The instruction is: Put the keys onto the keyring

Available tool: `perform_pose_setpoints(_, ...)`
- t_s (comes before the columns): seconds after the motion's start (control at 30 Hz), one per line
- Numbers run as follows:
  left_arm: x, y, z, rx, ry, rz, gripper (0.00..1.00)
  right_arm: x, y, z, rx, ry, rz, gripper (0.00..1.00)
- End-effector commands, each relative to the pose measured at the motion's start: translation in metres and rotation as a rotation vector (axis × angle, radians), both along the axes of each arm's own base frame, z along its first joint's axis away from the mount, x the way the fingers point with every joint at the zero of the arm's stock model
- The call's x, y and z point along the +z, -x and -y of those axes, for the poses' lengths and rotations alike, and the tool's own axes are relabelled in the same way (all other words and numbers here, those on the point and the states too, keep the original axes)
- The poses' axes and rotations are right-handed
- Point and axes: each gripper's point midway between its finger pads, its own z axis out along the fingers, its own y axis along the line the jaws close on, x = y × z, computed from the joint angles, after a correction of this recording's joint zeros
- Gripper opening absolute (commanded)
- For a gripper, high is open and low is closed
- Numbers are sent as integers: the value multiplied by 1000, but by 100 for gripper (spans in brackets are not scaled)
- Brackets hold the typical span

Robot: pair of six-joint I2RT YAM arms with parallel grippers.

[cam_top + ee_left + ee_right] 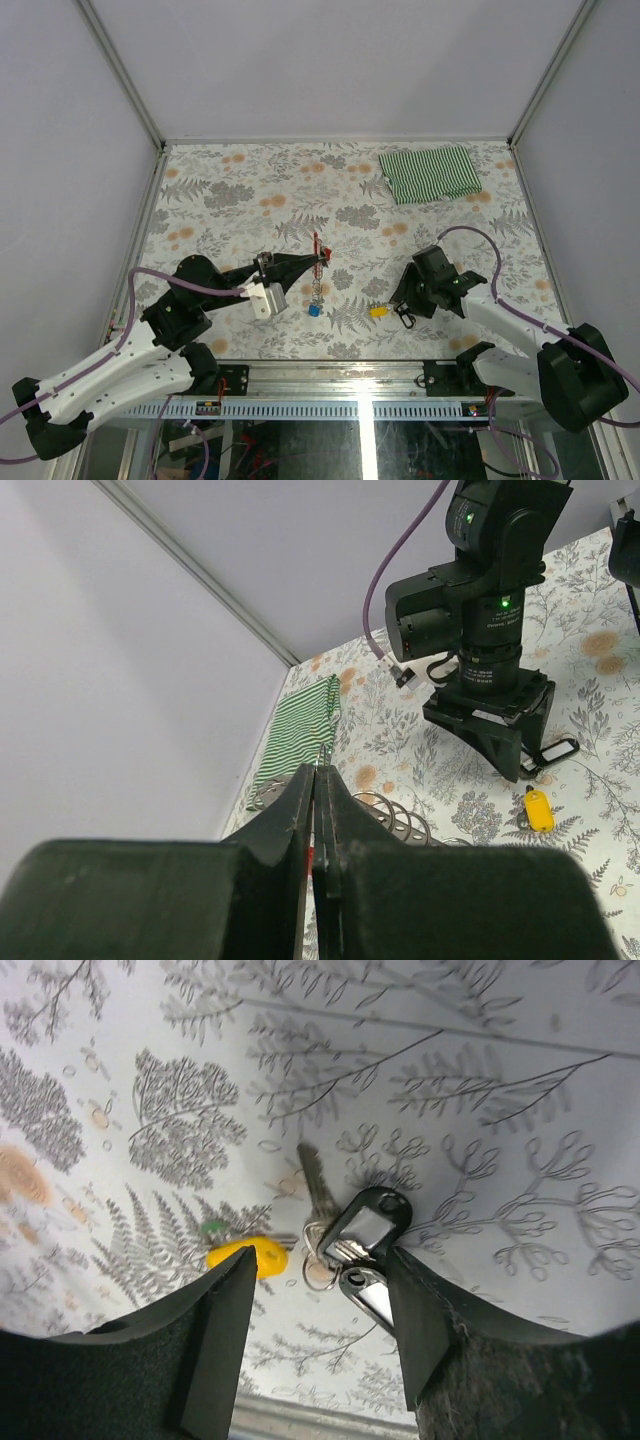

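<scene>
Left arm: the left gripper (322,256) has its fingers (300,810) pressed together on the keyring (316,262), a red curved clip joined to a short silver-grey metal chain. The clip stands upright at the fingertips. In the left wrist view a red sliver shows in the seam between the fingers, and silvery metal loops show on either side of them. The chain (316,287) runs toward the near edge of the floral-patterned bench (230,200). A small key with a blue plastic head (314,310) lies at its lower end; whether the two are joined cannot be told.

Right arm: the right gripper (320,1255) stands low over the bench, well apart from the keyring. Its fingers (215,1310) are spread and hold nothing. Several items lie in the gap between them:
- a small key with a yellow plastic head (245,1257), just beside the left-hand finger;
- a small green piece (212,1228), touching the yellow head and mostly hidden;
- a bare silver metal key (312,1188), pointing away from the fingers;
- a small silver split ring (320,1272) at the base of that key;
- a black rectangular tag loop (365,1225), lying over the ring and resting against the right-hand finger's inner face.

The tag loop crowds the space beside the keys.

Surroundings: a folded green-and-white striped cloth (430,175) lies at the far right of the bench, away from both arms.
</scene>
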Motion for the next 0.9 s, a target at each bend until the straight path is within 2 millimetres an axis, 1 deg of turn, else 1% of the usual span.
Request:
perform_pose_setpoints(0.0,30,4,-3,-10,80,49,0,11,13,-28,65,-147,-49,60)
perform_pose_setpoints(0.1,30,4,-1,-16,83,47,0,24,12,-50,137,-263,-24,59)
perform_pose_setpoints(0.13,30,4,-1,-19,84,45,0,29,9,-52,154,-276,1,59)
perform_pose_setpoints(0.17,30,4,0,-21,82,44,0,32,5,-50,155,-255,31,58)
perform_pose_setpoints(0.2,30,4,0,-22,83,43,0,34,0,-43,141,-216,64,58)
perform_pose_setpoints(0.23,31,4,0,-22,85,43,0,38,-4,-31,115,-160,98,57)
perform_pose_setpoints(0.3,32,4,0,-22,84,42,0,41,-8,-5,41,-41,137,55)
perform_pose_setpoints(0.33,31,4,0,-23,83,40,0,40,-7,8,-2,13,139,55)
perform_pose_setpoints(0.37,31,4,0,-22,82,42,0,40,-5,17,-28,44,140,55)
perform_pose_setpoints(0.43,30,3,1,-21,78,40,0,36,2,26,-43,81,117,55)
perform_pose_setpoints(0.57,30,3,4,-30,80,38,0,25,25,21,-11,59,-8,56)
perform_pose_setpoints(0.67,31,2,5,-34,81,39,0,19,40,14,-13,3,-71,56)
perform_pose_setpoints(0.73,31,2,6,-34,80,39,0,16,46,12,-34,-34,-77,54)
perform_pose_setpoints(0.87,31,2,6,-38,78,37,0,8,50,5,-73,-112,-70,51)
